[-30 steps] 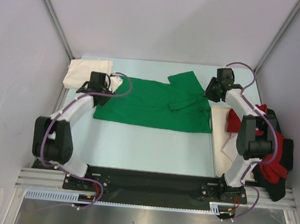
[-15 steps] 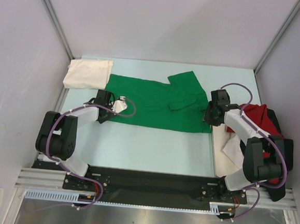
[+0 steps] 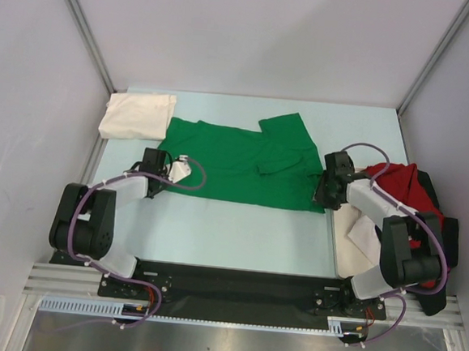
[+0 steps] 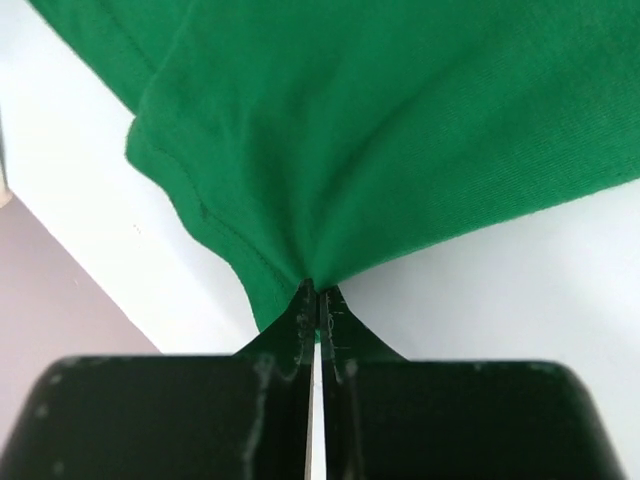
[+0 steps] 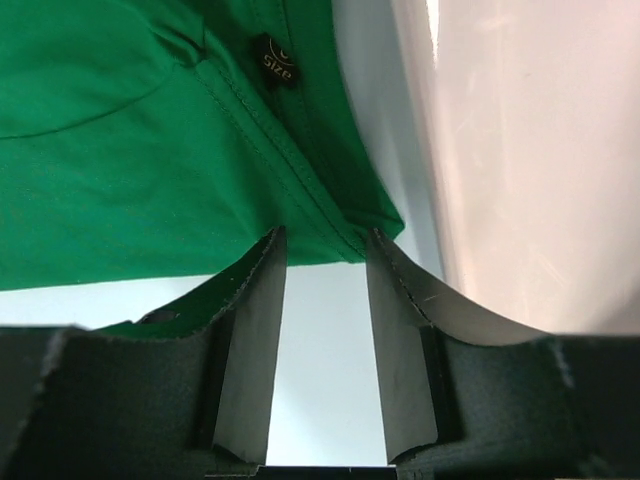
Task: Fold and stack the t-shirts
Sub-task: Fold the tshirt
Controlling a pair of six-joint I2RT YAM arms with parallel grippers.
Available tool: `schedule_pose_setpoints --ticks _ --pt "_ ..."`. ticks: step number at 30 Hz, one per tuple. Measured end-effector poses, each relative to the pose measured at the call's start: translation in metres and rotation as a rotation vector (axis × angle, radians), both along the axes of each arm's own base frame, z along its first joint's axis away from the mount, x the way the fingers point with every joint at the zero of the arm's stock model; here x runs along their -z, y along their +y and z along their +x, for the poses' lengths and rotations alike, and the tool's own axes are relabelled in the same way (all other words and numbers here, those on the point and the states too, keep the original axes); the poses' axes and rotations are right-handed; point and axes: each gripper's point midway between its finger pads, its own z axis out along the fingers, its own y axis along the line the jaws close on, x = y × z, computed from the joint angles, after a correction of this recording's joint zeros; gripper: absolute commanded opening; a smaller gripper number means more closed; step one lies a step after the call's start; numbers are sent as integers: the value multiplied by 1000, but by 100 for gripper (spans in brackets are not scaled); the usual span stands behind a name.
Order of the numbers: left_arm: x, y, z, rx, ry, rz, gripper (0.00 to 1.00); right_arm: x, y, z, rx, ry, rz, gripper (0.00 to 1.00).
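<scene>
The bright green t-shirt (image 3: 243,164) lies spread flat across the middle of the table. My left gripper (image 3: 155,172) is shut on its near-left edge; in the left wrist view the fabric (image 4: 380,130) bunches into the closed jaws (image 4: 318,292). My right gripper (image 3: 325,196) is open at the shirt's near-right corner; in the right wrist view the hem (image 5: 330,215) lies just ahead of the spread fingertips (image 5: 325,240), and nothing is held. A folded cream-white t-shirt (image 3: 138,115) lies at the far left. A red t-shirt (image 3: 398,184) and a dark one (image 3: 437,269) are heaped at the right.
A flat white tray (image 3: 342,233) lies along the right side, partly under the heap and the right arm; its edge shows in the right wrist view (image 5: 520,150). Walls close in the table on the left, back and right.
Both grippers have come from the shirt's far side toward the near edge. The left one has just closed on the green shirt's near-left edge. The right one now sits at the near-right corner.
</scene>
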Motion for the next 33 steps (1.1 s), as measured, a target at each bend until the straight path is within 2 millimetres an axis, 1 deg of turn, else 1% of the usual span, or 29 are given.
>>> schedule_pose_setpoints --ticks 4,5,6,7,8,9,10,13,15,19,23,26,30,33 --pt "-5 5 -4 -13 -16 -3 0 10 5 -6 1 11 17 42" --pt "-7 6 -4 -16 -18 -4 0 12 6 -7 2 14 24 39" --pt "-8 7 -4 -20 -22 -5 0 15 8 -7 0 18 32 35" --pt "-8 8 -4 -22 -24 -6 0 17 9 -8 0 22 37 27" --pt "-9 9 -4 -25 -25 -6 0 19 9 -8 3 24 40 9" --pt "-11 9 -5 -27 -25 -7 0 21 7 -9 10 23 36 2" --pt "-12 10 -6 -28 -25 -9 0 21 6 -10 23 20 39 0" --pt "-20 10 -14 -26 -36 -23 0 21 4 -18 47 -3 54 0" --pt "-25 10 -23 -22 -35 -35 0 20 2 -33 61 2 67 0" --pt "-29 10 -54 -10 -14 -47 0 18 2 -67 103 31 100 0" --pt "-21 14 -85 -14 78 -41 0 5 1 -97 150 41 132 0" --pt "-14 17 -107 -21 163 -33 0 -8 2 -110 181 32 164 0" --pt "-9 19 -131 -26 259 -23 0 -13 3 -128 206 60 182 1" --pt "-9 19 -145 -27 321 -23 7 -13 1 -140 231 95 177 2"
